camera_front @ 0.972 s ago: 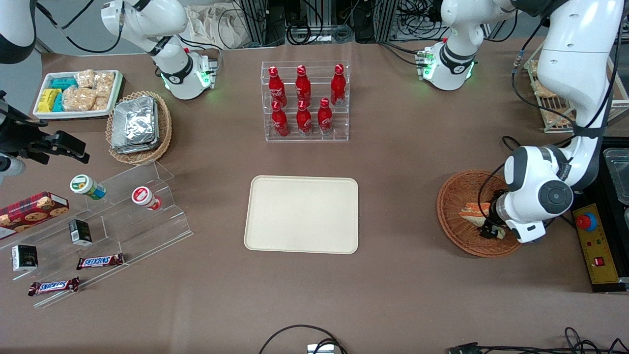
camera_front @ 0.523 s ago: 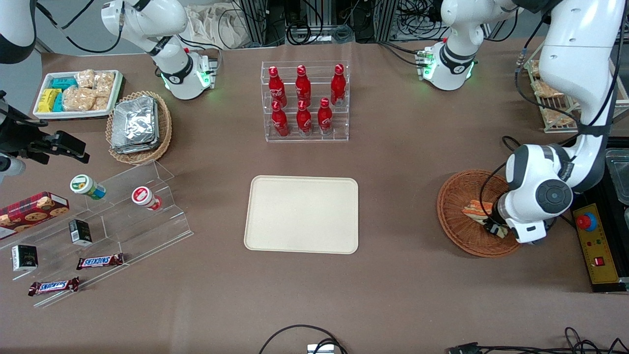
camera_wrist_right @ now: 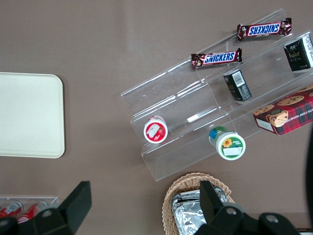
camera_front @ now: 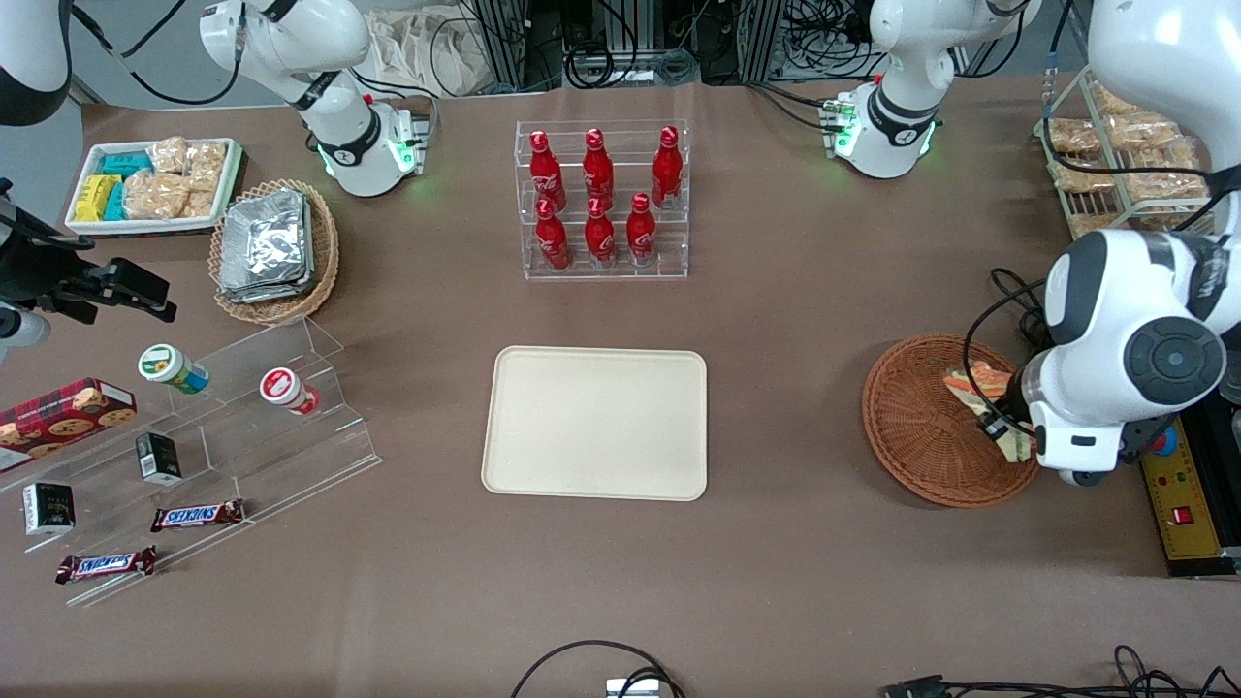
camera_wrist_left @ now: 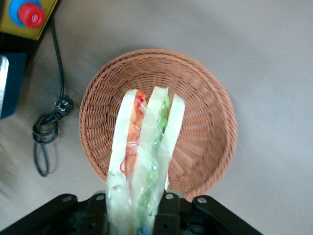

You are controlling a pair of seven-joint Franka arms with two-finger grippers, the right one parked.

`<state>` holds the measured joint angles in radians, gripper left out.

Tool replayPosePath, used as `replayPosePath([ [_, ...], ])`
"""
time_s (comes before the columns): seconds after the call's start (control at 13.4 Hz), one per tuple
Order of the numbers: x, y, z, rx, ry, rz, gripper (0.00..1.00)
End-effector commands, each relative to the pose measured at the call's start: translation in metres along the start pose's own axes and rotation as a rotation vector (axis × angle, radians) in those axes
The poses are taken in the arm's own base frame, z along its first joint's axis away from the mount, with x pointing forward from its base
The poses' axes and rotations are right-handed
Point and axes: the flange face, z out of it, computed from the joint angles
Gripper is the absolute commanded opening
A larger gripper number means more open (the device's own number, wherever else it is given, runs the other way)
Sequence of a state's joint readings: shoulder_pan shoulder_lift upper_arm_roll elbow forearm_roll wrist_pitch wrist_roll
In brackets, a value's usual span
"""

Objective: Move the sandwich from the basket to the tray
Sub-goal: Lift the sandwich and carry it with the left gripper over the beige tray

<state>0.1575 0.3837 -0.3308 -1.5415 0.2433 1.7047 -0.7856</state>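
My left gripper (camera_front: 1001,427) is shut on the sandwich (camera_front: 981,380), a clear-wrapped wedge of pale bread with orange-red and green filling, and holds it lifted above the reddish-brown wicker basket (camera_front: 916,427). In the left wrist view the sandwich (camera_wrist_left: 144,152) sticks out from between the fingers (camera_wrist_left: 168,210), with the empty basket (camera_wrist_left: 205,122) below it. The cream-beige tray (camera_front: 595,423) lies flat in the middle of the table, well toward the parked arm's end from the basket, with nothing on it. Its corner also shows in the right wrist view (camera_wrist_right: 29,115).
A clear rack of red bottles (camera_front: 601,199) stands farther from the camera than the tray. A yellow box with a red button (camera_front: 1173,485) and a black cable (camera_front: 1013,291) lie beside the basket. A wire rack of snack packs (camera_front: 1115,165) stands near the working arm.
The gripper has risen out of the basket with the sandwich held in it, and the arm has moved almost straight up.
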Motion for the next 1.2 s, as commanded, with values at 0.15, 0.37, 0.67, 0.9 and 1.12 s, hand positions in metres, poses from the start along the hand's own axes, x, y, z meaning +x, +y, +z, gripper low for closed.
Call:
replayPosePath([
  [0.15, -0.096, 0.089, -0.069, -0.136, -0.066, 0.300, 0.00],
  [0.37, -0.165, 0.161, -0.044, -0.158, -0.126, 0.473, 0.00],
  [0.67, -0.238, 0.266, 0.048, -0.200, -0.113, 0.551, 0.00],
  [0.9, -0.241, 0.308, 0.126, -0.208, -0.012, 0.560, 0.00],
  [1.12, -0.253, 0.326, 0.142, -0.229, -0.009, 0.547, 0.00],
])
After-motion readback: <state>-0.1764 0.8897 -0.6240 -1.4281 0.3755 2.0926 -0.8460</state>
